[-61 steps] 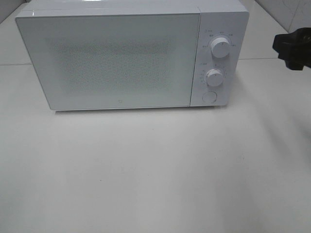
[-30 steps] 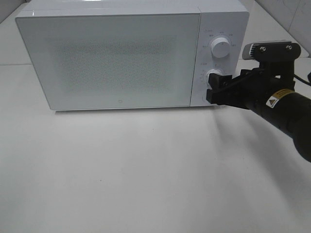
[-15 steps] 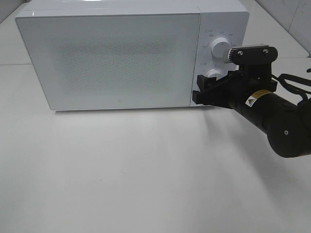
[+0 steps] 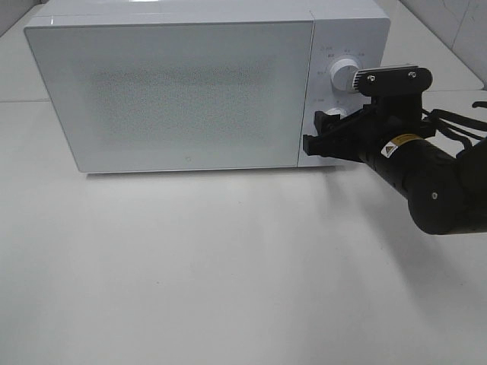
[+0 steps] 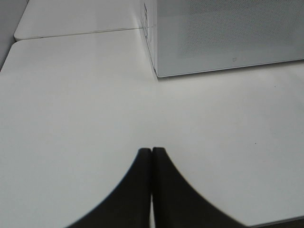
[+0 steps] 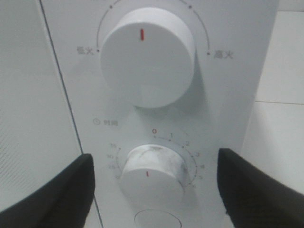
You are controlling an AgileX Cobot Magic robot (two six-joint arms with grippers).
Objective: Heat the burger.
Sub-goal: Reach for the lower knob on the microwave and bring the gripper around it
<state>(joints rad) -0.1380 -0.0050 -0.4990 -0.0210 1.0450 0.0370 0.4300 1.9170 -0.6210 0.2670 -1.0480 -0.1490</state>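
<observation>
Right wrist view: the black right gripper [image 6: 155, 166] is held spread wide, empty, astride the lower round white dial [image 6: 151, 178]; the black left gripper [image 5: 152, 156] is closed, empty.

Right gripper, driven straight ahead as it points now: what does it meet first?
Probably the lower knob on the microwave. The right gripper is open, and in the wrist view the knob sits centred between its fingers. How far off the knob is, the pictures do not make clear.
</observation>
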